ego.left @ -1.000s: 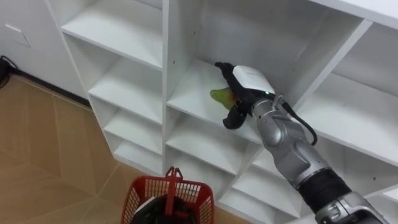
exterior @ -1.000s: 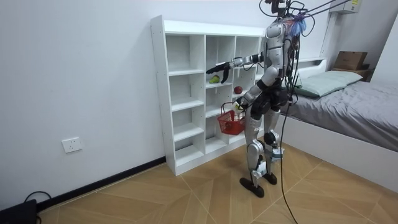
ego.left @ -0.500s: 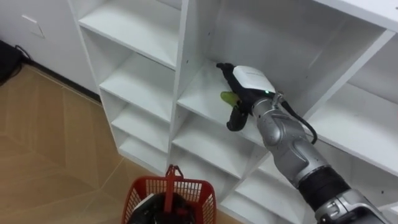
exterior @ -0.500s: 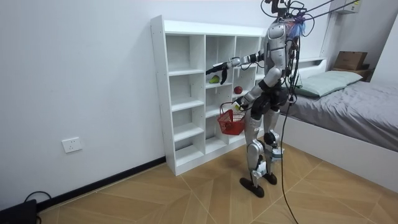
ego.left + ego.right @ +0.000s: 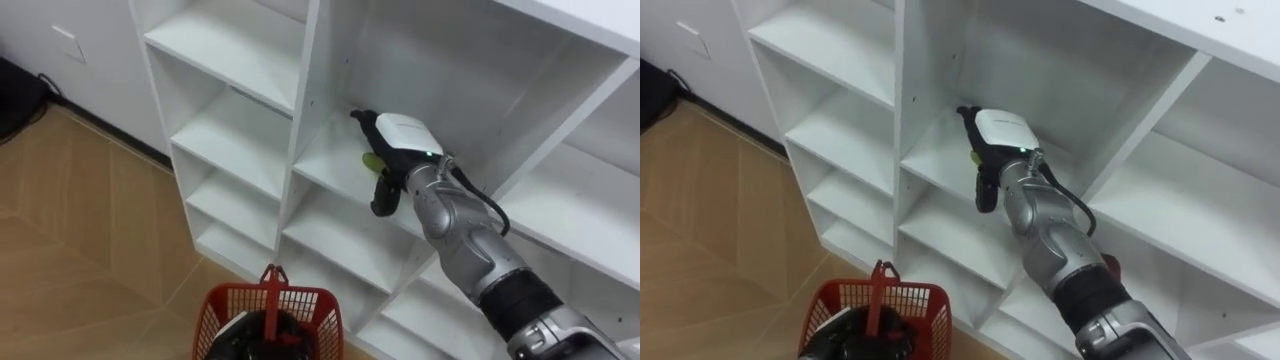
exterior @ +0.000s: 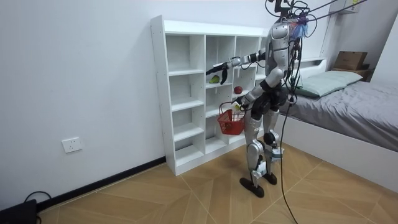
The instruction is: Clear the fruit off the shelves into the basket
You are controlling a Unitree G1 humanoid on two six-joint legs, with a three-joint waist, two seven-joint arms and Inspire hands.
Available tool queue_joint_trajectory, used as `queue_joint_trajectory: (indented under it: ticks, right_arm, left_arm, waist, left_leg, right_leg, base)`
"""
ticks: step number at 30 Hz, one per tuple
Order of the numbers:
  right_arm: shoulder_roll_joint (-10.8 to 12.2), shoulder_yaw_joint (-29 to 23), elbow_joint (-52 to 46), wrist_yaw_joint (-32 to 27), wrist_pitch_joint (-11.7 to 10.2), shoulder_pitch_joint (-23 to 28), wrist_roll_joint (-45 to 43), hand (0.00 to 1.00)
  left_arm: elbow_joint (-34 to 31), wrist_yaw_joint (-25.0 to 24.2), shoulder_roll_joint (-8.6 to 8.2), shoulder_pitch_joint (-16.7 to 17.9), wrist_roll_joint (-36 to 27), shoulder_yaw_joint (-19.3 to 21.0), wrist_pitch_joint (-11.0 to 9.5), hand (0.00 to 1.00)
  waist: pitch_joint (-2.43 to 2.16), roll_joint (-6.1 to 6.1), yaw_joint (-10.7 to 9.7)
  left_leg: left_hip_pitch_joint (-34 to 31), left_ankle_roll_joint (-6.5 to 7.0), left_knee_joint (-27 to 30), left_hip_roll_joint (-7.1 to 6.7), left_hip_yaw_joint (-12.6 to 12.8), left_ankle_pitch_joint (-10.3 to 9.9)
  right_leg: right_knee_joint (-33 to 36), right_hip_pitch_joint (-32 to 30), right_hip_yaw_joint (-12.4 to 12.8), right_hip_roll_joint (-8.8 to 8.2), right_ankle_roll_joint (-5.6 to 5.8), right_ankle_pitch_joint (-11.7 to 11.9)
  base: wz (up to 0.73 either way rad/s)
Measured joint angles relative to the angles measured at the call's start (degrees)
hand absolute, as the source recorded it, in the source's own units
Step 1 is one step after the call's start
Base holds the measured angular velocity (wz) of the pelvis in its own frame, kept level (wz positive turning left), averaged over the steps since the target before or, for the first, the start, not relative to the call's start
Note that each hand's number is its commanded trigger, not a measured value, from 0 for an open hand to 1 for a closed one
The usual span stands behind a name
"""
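Since the earlier frame the green fruit (image 5: pixel 370 160) has been covered further by the right hand (image 5: pixel 395 150), so that just a sliver is seen at the hand's left edge. The sideways shift of the shelves in the eye views is the camera's own. The fruit is by the open right hand, not clamped, in an upper compartment of the closet's (image 5: pixel 303 110) middle column; whether it rests on the board cannot be told. The red basket (image 5: pixel 268 312) is carried low before the robot. The left hand (image 6: pixel 239 107) is seen at its handle in the room view, though its grip cannot be made out. A red fruit (image 6: pixel 237 89) is seen on a shelf in the next column toward the room view's right.
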Motion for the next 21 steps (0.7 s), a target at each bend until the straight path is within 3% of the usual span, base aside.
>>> queue_joint_trajectory:
  ticks: [5, 10, 21]
  right_arm:
    - [-0.18, -0.03, 0.87, -0.08, -0.09, 0.00, 0.05, 0.00]
    - [-0.21, -0.14, 0.87, -0.01, -0.07, 0.01, 0.04, 0.00]
    - [-0.37, -2.35, 0.85, 0.87, 0.62, 0.01, 0.00, 0.00]
  left_arm:
    - [-1.66, -0.01, -0.01, 0.95, 0.03, -0.07, 0.64, 1.00]
    - [-3.16, -0.02, 0.13, 2.09, 0.06, -0.02, 0.75, 1.00]
    - [-4.27, -0.02, 0.26, 2.93, 0.04, -0.04, 1.80, 1.00]
  waist:
    - [-0.34, 0.50, -0.07]
    - [-0.39, 0.87, -1.21]
    - [-0.63, 1.71, -2.73]
  left_leg:
    - [0.08, 0.02, 0.07, -0.06, -0.19, 0.02]
    - [0.05, 0.03, 0.48, -0.32, -1.54, 0.02]
    - [0.41, 0.05, 0.40, -0.41, -1.54, 0.03]
  right_leg:
    - [0.12, 0.10, -0.10, -0.04, 0.00, 0.00]
    - [0.04, 0.57, -0.68, -0.06, 0.06, -0.03]
    - [0.10, 0.76, -0.54, -0.12, 0.09, -0.05]
  base:
    - [0.00]
    - [0.13]
    - [0.01]
